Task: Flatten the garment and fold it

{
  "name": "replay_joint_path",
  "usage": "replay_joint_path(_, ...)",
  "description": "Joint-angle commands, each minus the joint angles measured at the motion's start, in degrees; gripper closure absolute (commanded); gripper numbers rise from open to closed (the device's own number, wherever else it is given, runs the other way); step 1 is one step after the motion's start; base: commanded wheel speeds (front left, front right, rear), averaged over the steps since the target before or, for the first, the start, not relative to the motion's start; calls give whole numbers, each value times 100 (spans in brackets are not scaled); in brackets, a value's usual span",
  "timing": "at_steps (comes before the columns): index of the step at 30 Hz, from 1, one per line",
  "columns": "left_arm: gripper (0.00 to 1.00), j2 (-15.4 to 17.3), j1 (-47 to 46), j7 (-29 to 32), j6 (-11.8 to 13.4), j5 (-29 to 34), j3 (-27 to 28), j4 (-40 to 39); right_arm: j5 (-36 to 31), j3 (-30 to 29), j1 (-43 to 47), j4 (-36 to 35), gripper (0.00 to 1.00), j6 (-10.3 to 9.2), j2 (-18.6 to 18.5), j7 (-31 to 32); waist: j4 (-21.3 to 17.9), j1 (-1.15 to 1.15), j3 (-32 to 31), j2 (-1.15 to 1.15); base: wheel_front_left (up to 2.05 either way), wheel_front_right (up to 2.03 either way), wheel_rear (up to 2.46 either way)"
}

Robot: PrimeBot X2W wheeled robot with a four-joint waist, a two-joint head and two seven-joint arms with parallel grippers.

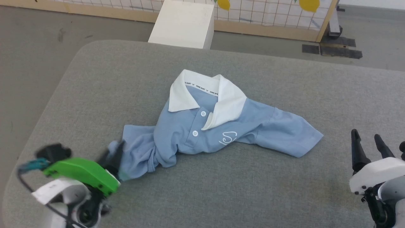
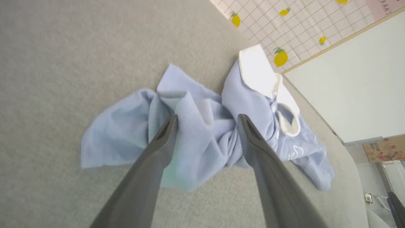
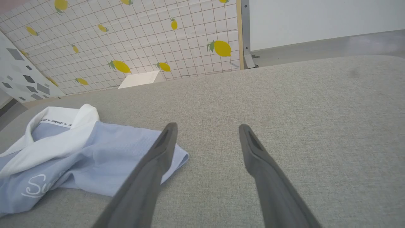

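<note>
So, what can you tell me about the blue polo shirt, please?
The polo shirt is light blue, a soft-looking knit, with a white collar, two white buttons and white script. It lies crumpled, front up, on the grey cushioned surface. One sleeve is spread; the other side is bunched between the spread fingers of the left gripper.

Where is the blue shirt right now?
The garment lies crumpled at the middle of the grey table in the head view, its bunched end at the left gripper, lower left.
</note>
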Motion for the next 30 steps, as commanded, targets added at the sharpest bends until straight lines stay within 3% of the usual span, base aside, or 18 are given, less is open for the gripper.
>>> replay_joint_path(1,0,65,-159,-292,-112,104,97,-143,16,0,95,22,0,-6,-1,-17,-40,0,-57,0,0,0,0)
replay_joint_path(7,0,356,-214,-1717,-313,1189,131,-278,80,31,135,78,0,-6,-1,-11,-160,0,-126,0,0,0,0)
replay_joint_path(12,0,339,-116,-2843,-307,1898,38,-75,24,56,156,114,0,-6,-1,220,-243,0,-131,0,0,0,0)
replay_joint_path(13,0,253,-51,-3272,-277,2123,-53,85,-87,161,77,70,0,-6,-1,577,-278,0,-75,0,0,0,0)
replay_joint_path(20,0,138,-180,-3633,-286,2419,-218,240,-400,694,-765,27,0,-6,-212,1953,-232,0,257,0,0,0,0)
replay_joint_path(30,0,-88,-587,-3753,-379,2533,-320,344,-778,2083,-2097,639,0,-6,-1039,3897,94,0,941,0,0,0,0)
